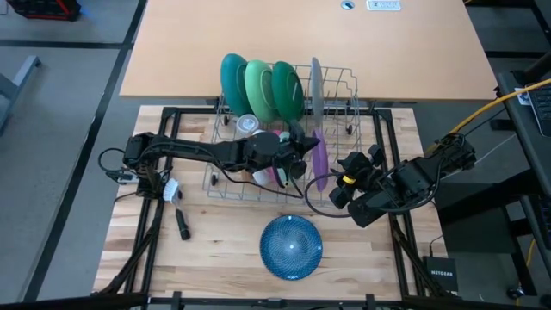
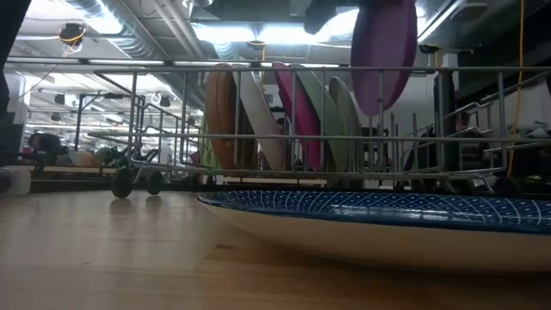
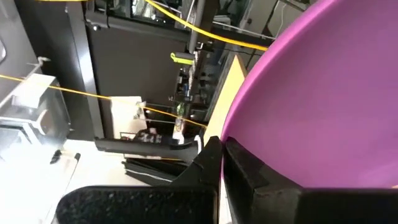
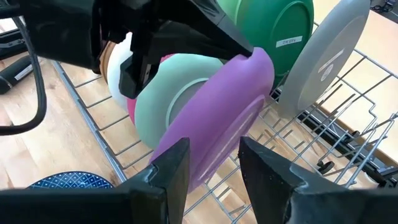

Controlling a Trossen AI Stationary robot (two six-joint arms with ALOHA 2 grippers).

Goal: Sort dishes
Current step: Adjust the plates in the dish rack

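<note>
A blue patterned plate (image 1: 291,246) lies flat on the wooden surface (image 1: 215,232), nearest the front edge and apart from the rack. Behind it stands the wire dish rack (image 1: 340,86). The left pincer (image 1: 303,148) reaches in over the rack's front part, its fingers pressed together on the rim of a purple plate (image 4: 214,127), which it holds on edge above the rack wires. The right pincer (image 4: 214,163) sits just beside that plate on the right, its fingers (image 4: 171,168) partly open with nothing between them. Close behind stand a pale green dish (image 4: 168,93), a pink one and a white one (image 4: 118,71). Farther back stand a grey plate (image 1: 316,86) and three large green and teal dishes (image 1: 261,88).
</note>
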